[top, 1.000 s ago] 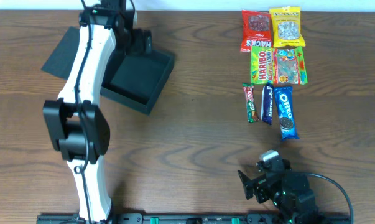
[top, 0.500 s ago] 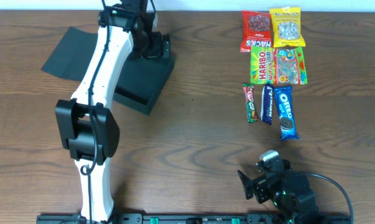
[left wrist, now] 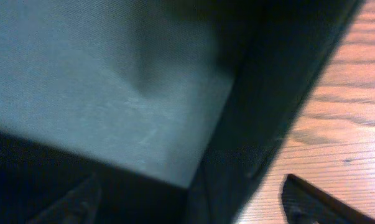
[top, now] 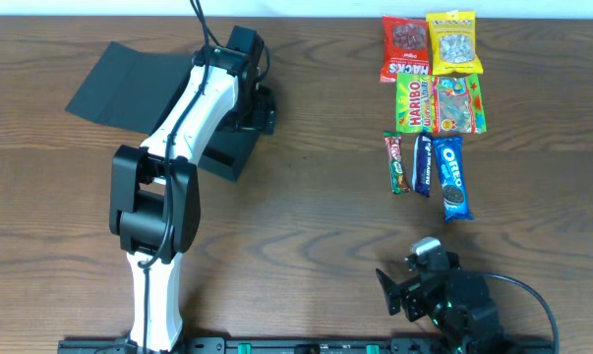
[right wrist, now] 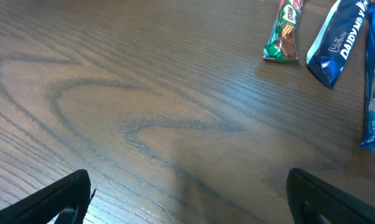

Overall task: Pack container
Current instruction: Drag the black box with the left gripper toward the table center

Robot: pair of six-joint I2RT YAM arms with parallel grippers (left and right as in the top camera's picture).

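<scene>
1. Your left end effector (left wrist: pixel 188 198) stood wide open, holding nothing, its fingers (left wrist: pixel 308 200) straddling a side wall of the matte black, shallow cardboard container (top: pixel 225 149).
2. Your right end effector (right wrist: pixel 188 194) gaped empty above the brown wooden surface (right wrist: pixel 131 106), well apart from that container.

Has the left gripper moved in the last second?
Yes. The left gripper has swung right and toward the table's near side, from the container's far edge to its right wall.
</scene>
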